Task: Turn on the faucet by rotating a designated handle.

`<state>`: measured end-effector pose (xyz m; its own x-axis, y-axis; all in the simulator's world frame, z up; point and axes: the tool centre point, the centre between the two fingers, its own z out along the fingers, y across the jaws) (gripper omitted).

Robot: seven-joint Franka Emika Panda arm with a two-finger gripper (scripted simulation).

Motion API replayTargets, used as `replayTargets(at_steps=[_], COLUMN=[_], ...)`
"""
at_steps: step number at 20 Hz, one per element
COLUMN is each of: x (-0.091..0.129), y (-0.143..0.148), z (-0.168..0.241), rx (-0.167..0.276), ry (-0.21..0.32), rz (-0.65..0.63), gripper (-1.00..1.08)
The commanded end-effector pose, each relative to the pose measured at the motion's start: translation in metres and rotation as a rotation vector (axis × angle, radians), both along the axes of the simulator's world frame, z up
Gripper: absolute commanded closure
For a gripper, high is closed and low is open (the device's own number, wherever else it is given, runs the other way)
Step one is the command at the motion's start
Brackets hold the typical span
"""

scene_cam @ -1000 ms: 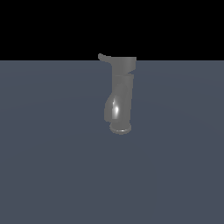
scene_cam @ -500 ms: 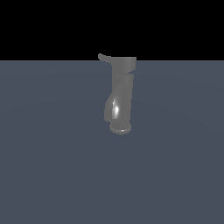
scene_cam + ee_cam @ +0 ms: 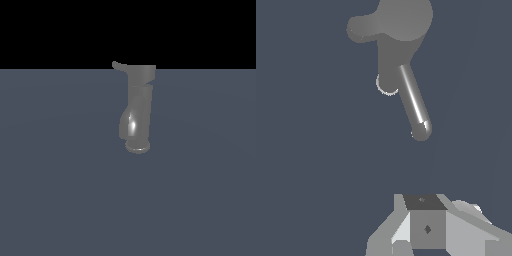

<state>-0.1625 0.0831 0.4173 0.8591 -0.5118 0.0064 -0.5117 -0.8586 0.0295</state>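
Note:
The grey metallic faucet [image 3: 138,107] stands upright on its flared base, with the glossy bulging spout [image 3: 131,125] on its side. The thin handle [image 3: 118,65] projects from the top cap toward the exterior view's left. My gripper does not show in the exterior view. In the wrist view I look down on the faucet's cap [image 3: 404,20], the handle stub [image 3: 358,28] and the long glossy spout [image 3: 415,103]. My gripper [image 3: 424,201] is apart from the faucet, touches nothing and holds nothing. Its fingers [image 3: 427,227] show no gap between them.
A flat blue-grey surface [image 3: 60,190] spreads around the faucet on all sides. The background above its far edge is black. No other objects are in view.

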Motion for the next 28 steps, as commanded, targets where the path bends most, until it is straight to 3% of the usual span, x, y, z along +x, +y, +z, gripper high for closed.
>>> replayTargets(at_steps=[1, 15, 28], x=[0.012, 0.082, 0.150], y=[0.005, 0.016, 0.003], z=[-0.006, -0.040, -0.071], rx=[0.002, 0.011, 0.016], ry=[-0.001, -0.008, -0.014], rz=[-0.059, -0.383, -0.695], gripper=[1.08, 1.08, 1.08])
